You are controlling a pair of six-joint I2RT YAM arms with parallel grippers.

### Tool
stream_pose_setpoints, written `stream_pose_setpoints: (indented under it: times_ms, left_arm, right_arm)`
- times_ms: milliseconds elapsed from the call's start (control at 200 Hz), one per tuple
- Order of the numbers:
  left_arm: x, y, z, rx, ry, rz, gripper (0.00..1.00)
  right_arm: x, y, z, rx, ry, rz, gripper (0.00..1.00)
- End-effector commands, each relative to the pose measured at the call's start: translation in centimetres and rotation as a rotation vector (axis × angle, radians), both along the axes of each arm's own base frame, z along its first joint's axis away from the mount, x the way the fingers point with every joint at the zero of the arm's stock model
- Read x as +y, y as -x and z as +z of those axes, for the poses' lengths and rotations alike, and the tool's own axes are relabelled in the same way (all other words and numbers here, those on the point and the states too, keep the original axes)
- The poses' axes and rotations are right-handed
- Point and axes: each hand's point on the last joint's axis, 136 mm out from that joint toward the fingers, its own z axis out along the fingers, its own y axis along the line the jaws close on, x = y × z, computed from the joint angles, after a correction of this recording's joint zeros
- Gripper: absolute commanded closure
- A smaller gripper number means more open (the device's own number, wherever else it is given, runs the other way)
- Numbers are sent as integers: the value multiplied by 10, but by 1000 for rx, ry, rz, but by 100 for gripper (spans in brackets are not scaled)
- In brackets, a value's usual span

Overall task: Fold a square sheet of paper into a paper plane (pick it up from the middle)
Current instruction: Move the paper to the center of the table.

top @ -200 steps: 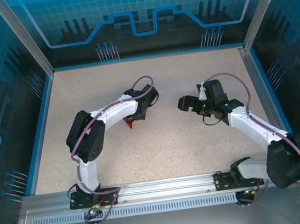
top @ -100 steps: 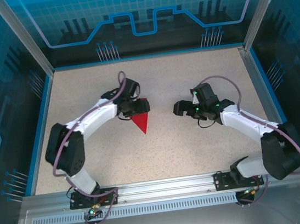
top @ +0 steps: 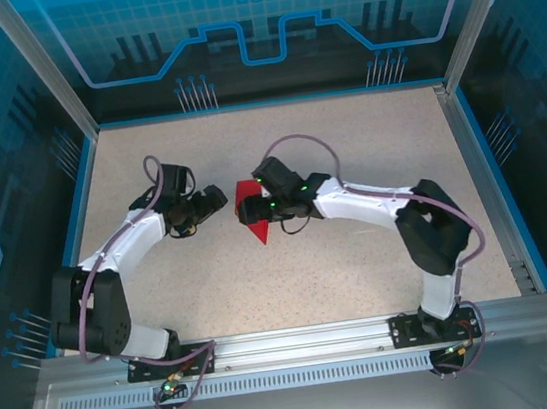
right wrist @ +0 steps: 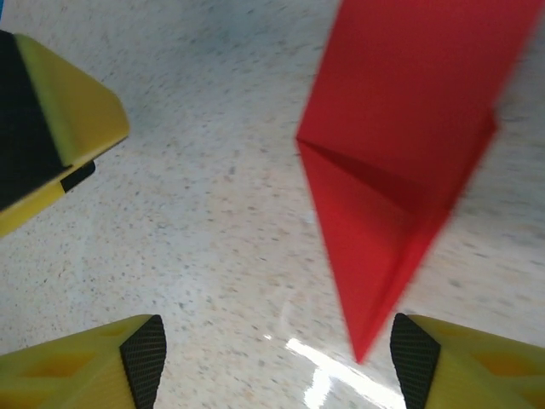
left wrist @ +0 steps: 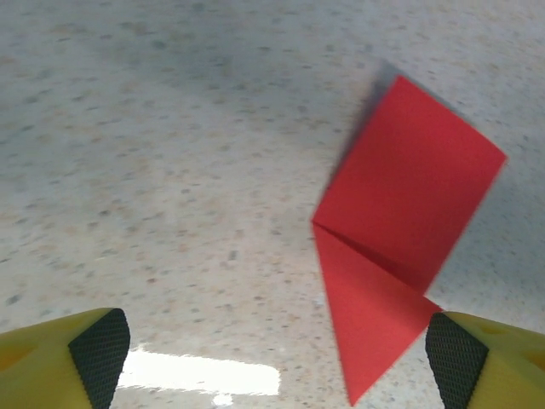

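Left gripper (left wrist: 277, 354): jaws spread wide, holding nothing. We see both dark pads (left wrist: 100, 348) at the lower corners of its wrist view, over the speckled tabletop (left wrist: 170, 170).

Right gripper (right wrist: 279, 354): jaws apart, not clamped on anything. The paper's point lies between them, just beside the right-hand pad (right wrist: 413, 354). We cannot tell whether it touches.

Red paper (top: 251, 215): lies folded on the table near the middle, under the right gripper. It has a four-sided upper flap and a long tip pointing towards the arm bases, with a crease where they meet.

Hard to make out: from above, the right wrist overlaps the paper's middle and its fingers are not distinguishable. In the right wrist view the paper is blurred and cut off at the top. A yellow finger (right wrist: 64, 111) enters that view at upper left.
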Motion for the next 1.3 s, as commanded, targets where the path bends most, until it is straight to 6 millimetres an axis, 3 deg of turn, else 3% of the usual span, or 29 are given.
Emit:
stream_pose_setpoints:
  times_ms: [0,140,280,520,800,975,1060,1150,1296]
  left_arm:
    - [19,1,10,-49,20,89,4]
    - [35,7,8,-48,28,142,4]
    - [37,10,8,-45,31,138,4]
    - [33,9,4,-34,51,120,4]
    - [26,7,4,-33,76,93,4]
    - [22,7,4,-33,98,78,4]
    - [18,7,3,-32,114,67,4]
    - [15,5,4,-37,136,58,3]
    - [4,4,5,-48,211,51,3]
  right_arm:
    - [17,0,-17,54,26,4,30]
    - [30,-5,-38,94,52,12,33]
    - [24,-9,-59,117,114,-10,34]
    - [-1,-4,-92,166,234,54,35]
    - [-50,37,-113,235,331,342,35]
    - [-86,67,-100,255,318,478,36]
    - [-92,74,-85,207,310,517,36]
    - [-89,64,-61,131,272,471,36]
    - [-77,39,-18,36,122,237,36]
